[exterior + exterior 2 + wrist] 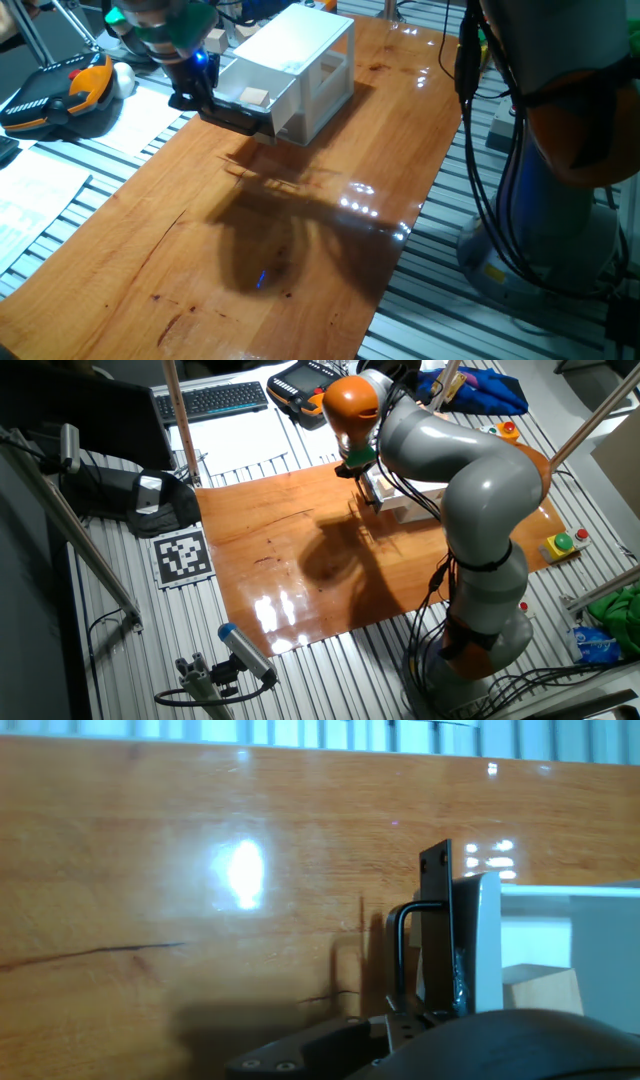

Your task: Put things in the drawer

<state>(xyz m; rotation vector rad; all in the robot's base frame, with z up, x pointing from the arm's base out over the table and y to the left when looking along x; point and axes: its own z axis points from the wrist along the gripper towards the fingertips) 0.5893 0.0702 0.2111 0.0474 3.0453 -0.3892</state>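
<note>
Drawer (243, 97) holds one cube (255, 97); tool (200, 98) state cannot be told.

No legible text or numbers.

A glossy wooden counter (300, 250) lies on a slatted metal bench (330, 670). Beyond it are a keyboard (215, 400), white papers (245, 448) and an orange-black pendant (60, 95). A marker tag (183, 556) sits beside the counter's edge.
</note>
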